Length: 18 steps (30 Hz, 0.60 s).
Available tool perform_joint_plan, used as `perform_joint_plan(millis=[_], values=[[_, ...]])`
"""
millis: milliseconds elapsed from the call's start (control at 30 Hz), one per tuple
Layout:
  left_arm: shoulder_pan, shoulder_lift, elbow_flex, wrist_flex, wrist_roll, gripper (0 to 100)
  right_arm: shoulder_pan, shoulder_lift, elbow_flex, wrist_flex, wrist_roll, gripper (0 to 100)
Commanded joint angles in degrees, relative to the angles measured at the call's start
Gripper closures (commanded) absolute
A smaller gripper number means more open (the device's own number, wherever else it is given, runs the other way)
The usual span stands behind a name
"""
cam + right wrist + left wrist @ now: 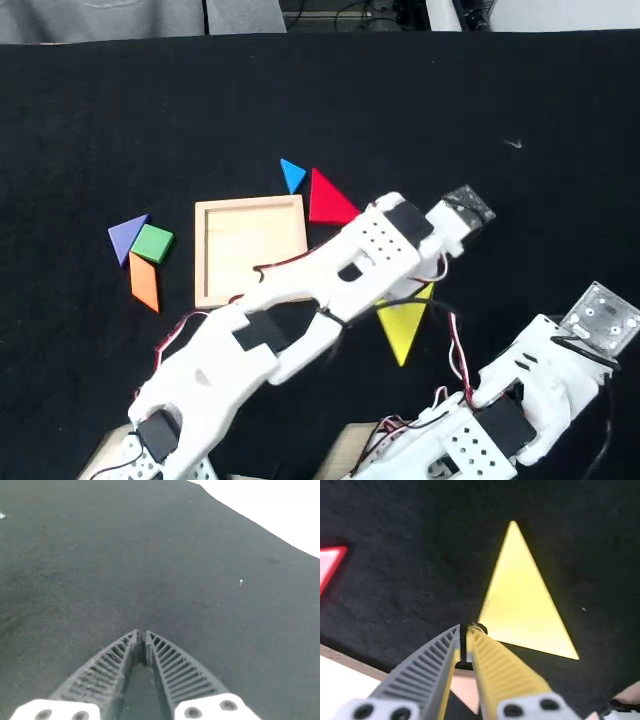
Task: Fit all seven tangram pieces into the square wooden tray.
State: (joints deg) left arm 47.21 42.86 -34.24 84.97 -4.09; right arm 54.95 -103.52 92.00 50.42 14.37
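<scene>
Black cloth (520, 100) under wooden tray (250, 240), yellow triangle (403, 325).

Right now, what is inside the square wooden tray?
The visible floor of the square wooden tray is bare wood with no pieces. The left arm crosses above its near right corner, so that part is hidden.

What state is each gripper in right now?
Left gripper: closed, holding nothing, tip beside the yellow triangle.
Right gripper: closed, holding nothing.
</scene>
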Motion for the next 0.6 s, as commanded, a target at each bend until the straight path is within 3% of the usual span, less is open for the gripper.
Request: perform_joint_plan(millis=[0, 333, 567], values=[[3.3, -0.2, -2.1, 0.2, 4.6, 97, 0.9, -5.4, -0.3, -1.3, -0.4, 98.6], [12.1, -0.1, -6.5, 0.4, 10.2, 97, 1.0, -5.5, -0.3, -1.3, -0.4, 98.7], [12.2, 3.1, -6.5, -3.2, 10.5, 97, 1.0, -5.5, -0.1, -1.3, -0.4, 98.7]])
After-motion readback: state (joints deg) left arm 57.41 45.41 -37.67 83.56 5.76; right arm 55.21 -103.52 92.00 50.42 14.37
